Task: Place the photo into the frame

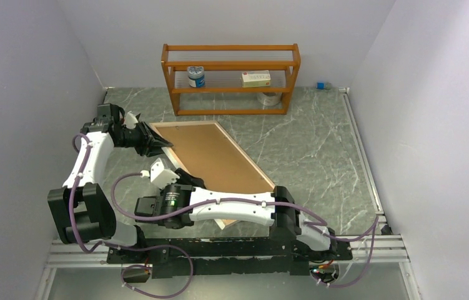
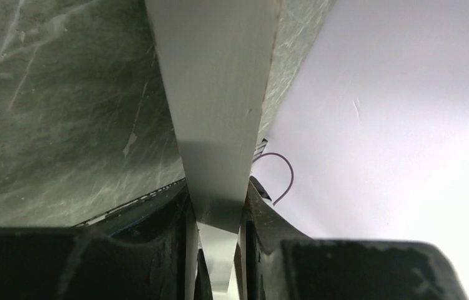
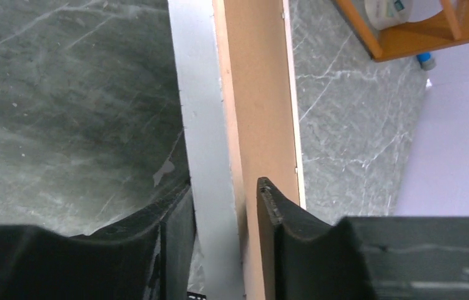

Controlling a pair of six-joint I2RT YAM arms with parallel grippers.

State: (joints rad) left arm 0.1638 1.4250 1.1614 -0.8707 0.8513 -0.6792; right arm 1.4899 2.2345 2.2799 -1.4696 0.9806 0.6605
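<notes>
From above, the frame (image 1: 248, 155) is held slantwise above the table (image 1: 319, 156) with its back up, and a brown board (image 1: 213, 156) fills it. The left gripper (image 1: 157, 145) is at its far left corner; the right gripper (image 1: 164, 174) is at the near left edge, just beside the other.

In the left wrist view the jaws stand narrow and press on both sides of the silver-white rim (image 2: 213, 94); this grip looks firm.

In the right wrist view the jaws straddle the same edge. One finger (image 3: 175, 219) touches the silver side and the other (image 3: 272, 206) is at the wood-coloured side. I cannot tell whether they pinch already.

The risks, as I judge them: both grips sit on one edge, so the long free part may sag or swing if it is raised further. If the right jaws close unevenly they may twist the thin rim, or push the board out. A slip would drop the pane onto the table.
</notes>
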